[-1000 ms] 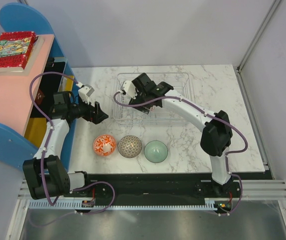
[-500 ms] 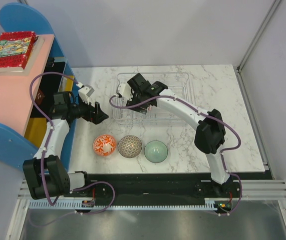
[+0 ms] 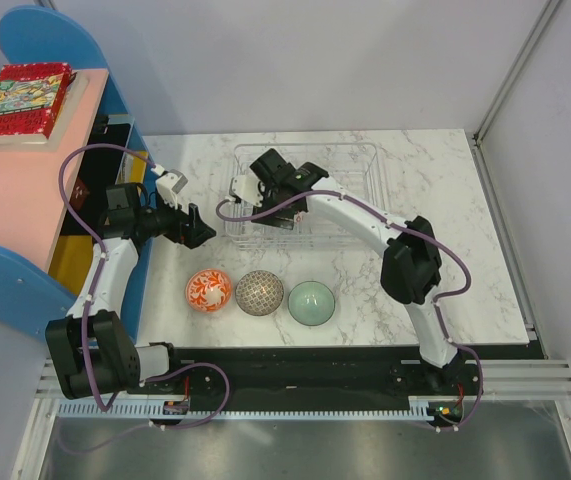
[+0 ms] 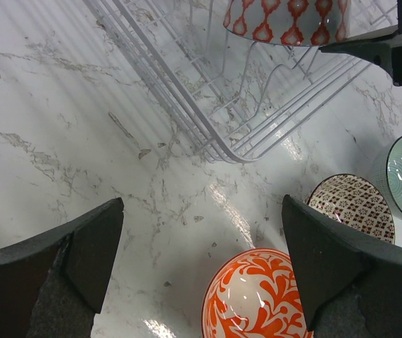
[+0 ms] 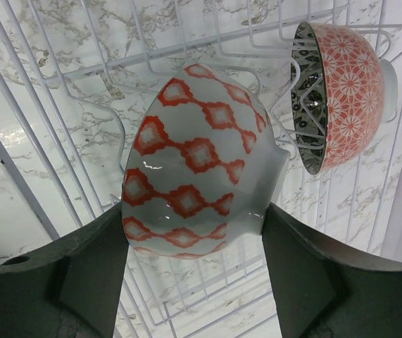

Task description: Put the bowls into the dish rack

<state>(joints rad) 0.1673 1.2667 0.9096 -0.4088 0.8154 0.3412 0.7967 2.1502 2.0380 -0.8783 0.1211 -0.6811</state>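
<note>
My right gripper (image 5: 193, 236) is shut on a pale bowl with red diamonds (image 5: 186, 176), held tilted over the wires at the left end of the dish rack (image 5: 39, 105). In the top view this gripper (image 3: 263, 190) is inside the clear rack (image 3: 365, 152). A red-and-white patterned bowl (image 5: 341, 91) stands on edge in the rack to its right. My left gripper (image 4: 201, 215) is open and empty above the table, left of the rack (image 4: 208, 113). An orange floral bowl (image 3: 209, 291), a beige lattice bowl (image 3: 259, 293) and a mint-green bowl (image 3: 311, 302) sit in a row in front of the rack.
A blue and pink shelf unit (image 3: 25, 190) stands along the left edge with a book (image 3: 20, 100) on top. The marble table (image 3: 435, 250) ends at a black strip in front of the bowls. Grey walls close the back and right.
My right gripper has shifted a little left inside the rack with the red-diamond bowl. My left gripper has barely moved.
</note>
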